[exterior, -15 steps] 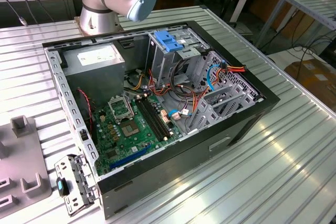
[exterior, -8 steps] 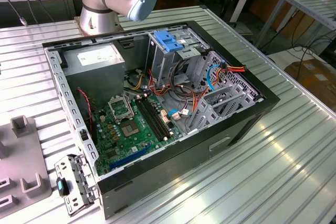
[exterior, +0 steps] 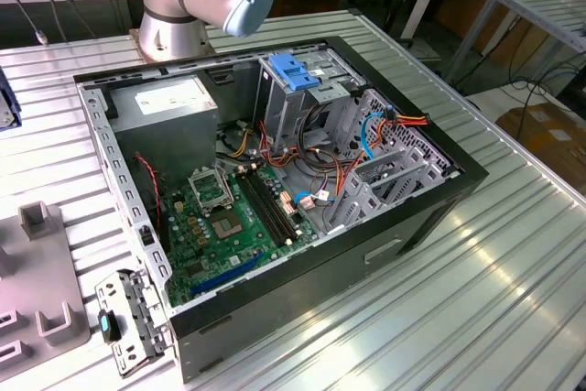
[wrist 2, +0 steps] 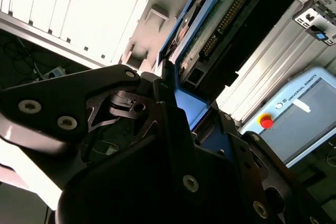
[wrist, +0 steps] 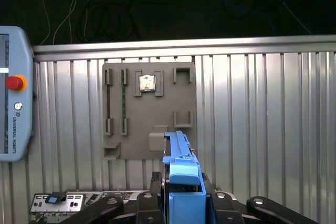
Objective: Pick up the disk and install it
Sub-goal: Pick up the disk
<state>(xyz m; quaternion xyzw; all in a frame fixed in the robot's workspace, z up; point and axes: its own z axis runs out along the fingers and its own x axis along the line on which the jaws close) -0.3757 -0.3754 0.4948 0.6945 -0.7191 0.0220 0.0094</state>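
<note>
Firmly held: the tool (wrist: 182, 203) is clamped on the disk (wrist: 181, 174), which juts out ahead of it.
A square, untilted grip on its blue rails (wrist 2: 194, 14) should serve the carry best.

Open computer case (exterior: 275, 304) on ribbed table (exterior: 513, 272), grey tray (exterior: 37, 276) beside.

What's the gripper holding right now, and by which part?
The gripper holds the disk by one end, its fingers closed on either side; the rest juts out ahead.

table: ribbed metal table (exterior: 513, 272) | on it: open computer case (exterior: 320, 286); grey fixture plate (exterior: 55, 272); metal bracket (exterior: 128, 322)
</note>
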